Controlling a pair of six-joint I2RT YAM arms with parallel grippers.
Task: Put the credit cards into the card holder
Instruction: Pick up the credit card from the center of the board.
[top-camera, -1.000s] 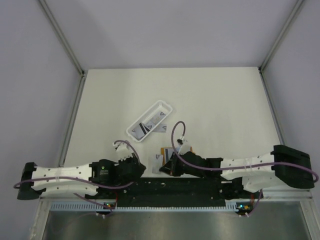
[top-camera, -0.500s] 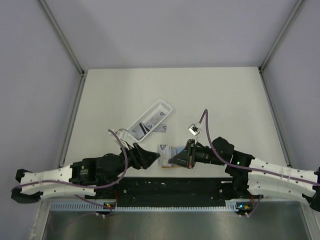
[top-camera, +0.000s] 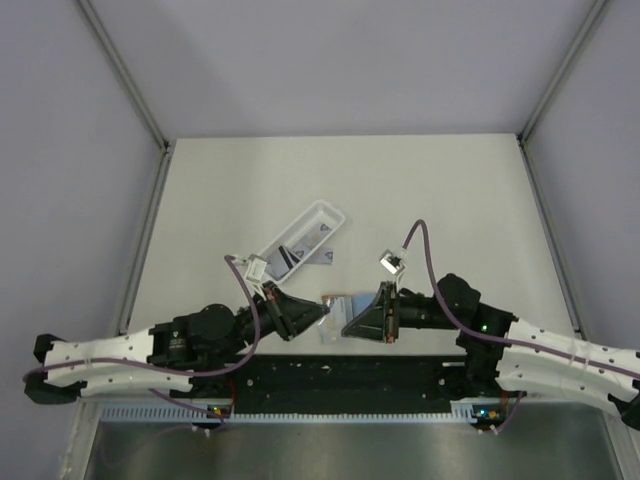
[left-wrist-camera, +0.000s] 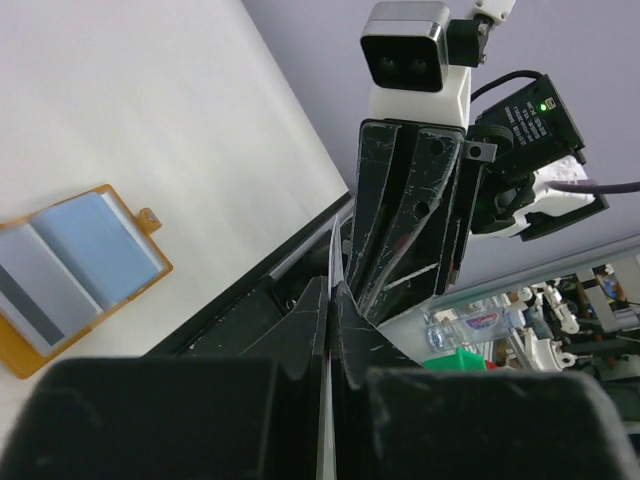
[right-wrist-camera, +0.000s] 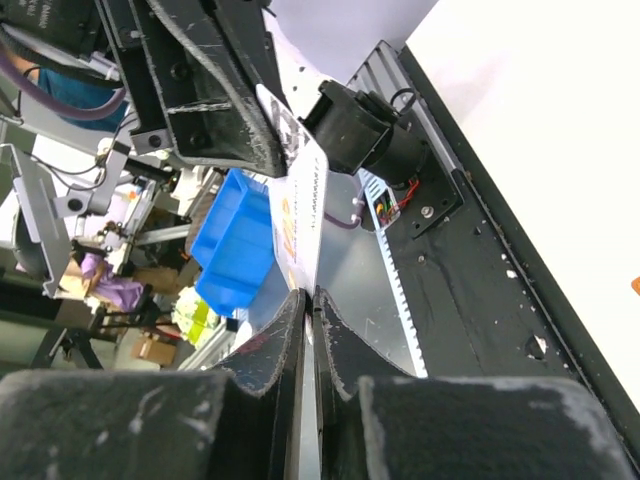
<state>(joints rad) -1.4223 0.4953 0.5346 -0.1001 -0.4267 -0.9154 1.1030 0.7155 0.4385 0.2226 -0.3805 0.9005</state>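
While the left tool and right tool both pinch one credit card, the open card holder lies just below them.

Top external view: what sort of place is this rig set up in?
Probably a robotics lab test cell: a cream tabletop boxed in by plain grey panels on aluminium struts. The right wrist view also shows a blue plastic bin amid workshop clutter beyond the table.

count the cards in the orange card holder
2: a grey card with a dark stripe, and a pale blue card overlapping its right side. More may hide underneath.
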